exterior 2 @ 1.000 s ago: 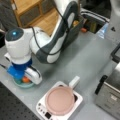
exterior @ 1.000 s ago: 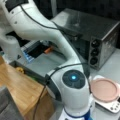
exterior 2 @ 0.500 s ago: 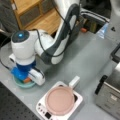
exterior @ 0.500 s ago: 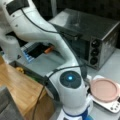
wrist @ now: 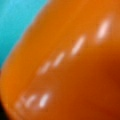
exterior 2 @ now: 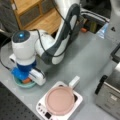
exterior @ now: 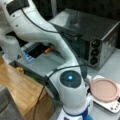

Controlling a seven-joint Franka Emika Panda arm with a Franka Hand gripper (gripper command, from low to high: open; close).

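Observation:
In a front view my gripper (exterior 2: 25, 78) points straight down at the left end of the grey table, under the arm's white wrist (exterior 2: 23, 46) and a blue part. Its tip sits right at a small orange object (exterior 2: 26, 80) that lies in a shallow teal dish (exterior 2: 23, 85). The wrist view is almost filled by that glossy orange object (wrist: 72, 67), with the teal dish (wrist: 17, 20) showing at the top left; no fingers show there. In a front view the gripper's fingers and the dish are out of the picture, below its bottom edge.
A white cooker base (exterior 2: 77, 100) carrying a round pink pan (exterior 2: 60, 100) stands just right of the dish, pan (exterior: 104, 89) in both front views. A silver toaster oven (exterior: 100, 42) stands behind. A wooden cabinet (exterior 2: 30, 12) and a wooden surface (exterior: 20, 85) border the table.
The wrist and gripper have sunk a little lower onto the teal dish and shifted slightly right. The pan and oven have not moved.

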